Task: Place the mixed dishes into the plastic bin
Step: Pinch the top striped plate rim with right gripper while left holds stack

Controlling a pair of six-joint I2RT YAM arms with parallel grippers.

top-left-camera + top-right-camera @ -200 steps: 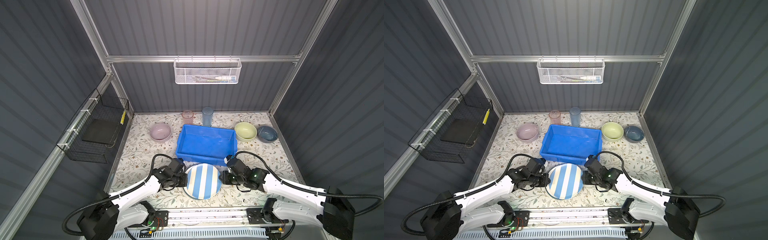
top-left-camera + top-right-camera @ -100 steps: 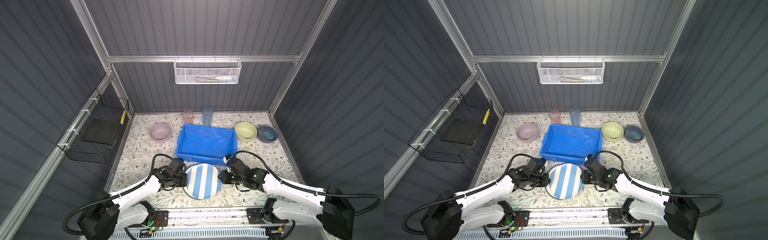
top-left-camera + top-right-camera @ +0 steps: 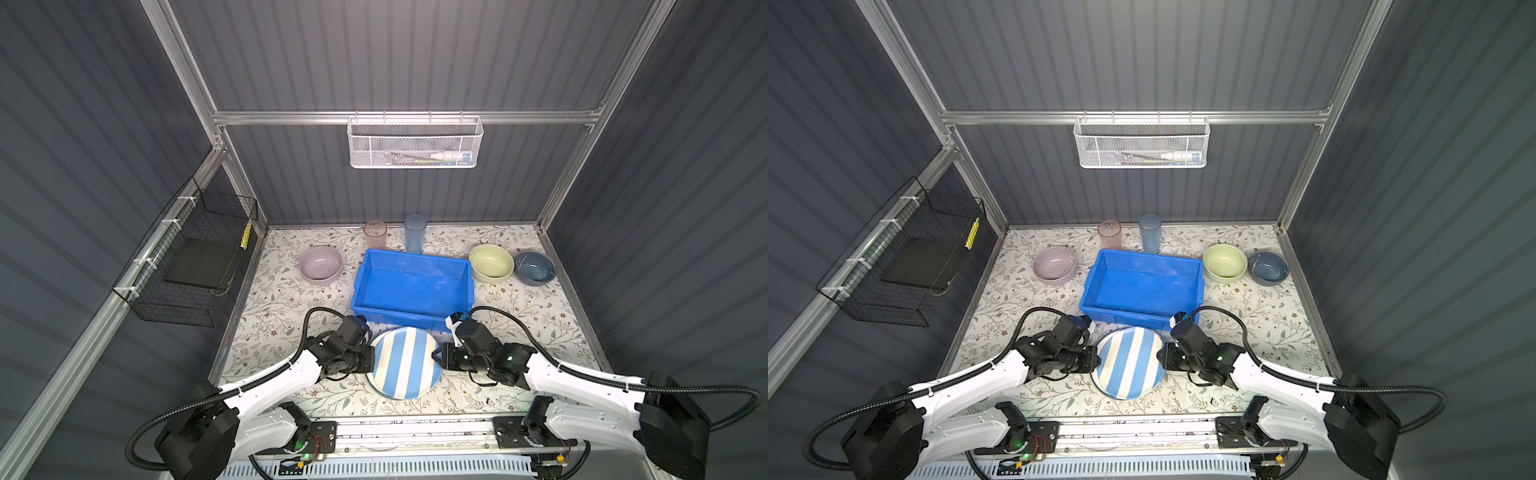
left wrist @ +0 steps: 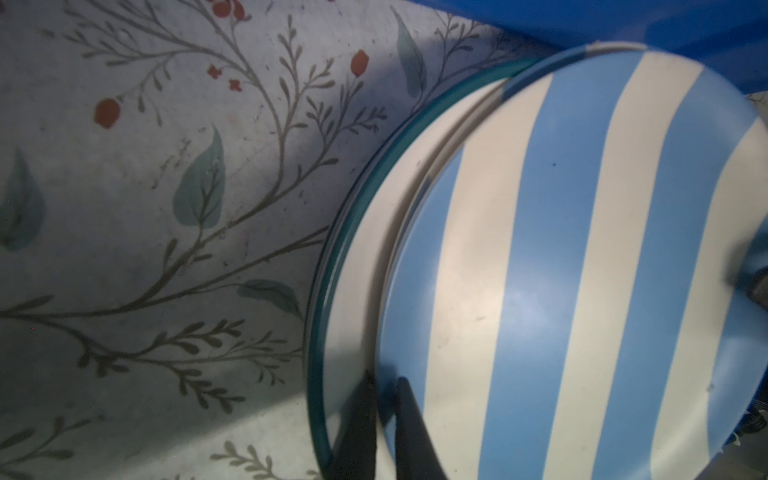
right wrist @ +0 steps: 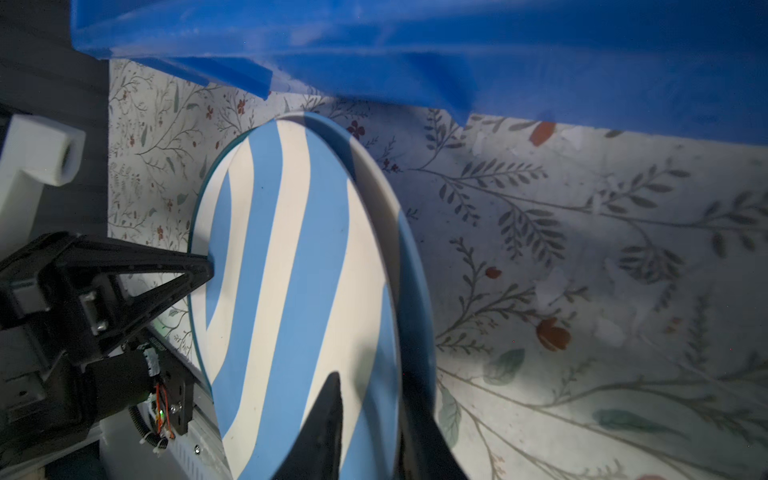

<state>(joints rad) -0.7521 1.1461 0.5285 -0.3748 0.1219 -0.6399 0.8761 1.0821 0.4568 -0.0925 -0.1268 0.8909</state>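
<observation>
White arms (image 3: pixel 270 376) low, flanking striped plate (image 3: pixel 405 361)

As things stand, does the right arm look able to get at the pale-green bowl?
Probably not yet: the right gripper is part open at the rim of the striped plate, opposite the left gripper. Once it is done there, the way to the pale-green bowl looks free.

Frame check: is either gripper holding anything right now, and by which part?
Only the left gripper grips the striped plate, by its rim; the right gripper is still part open at the opposite edge.
</observation>
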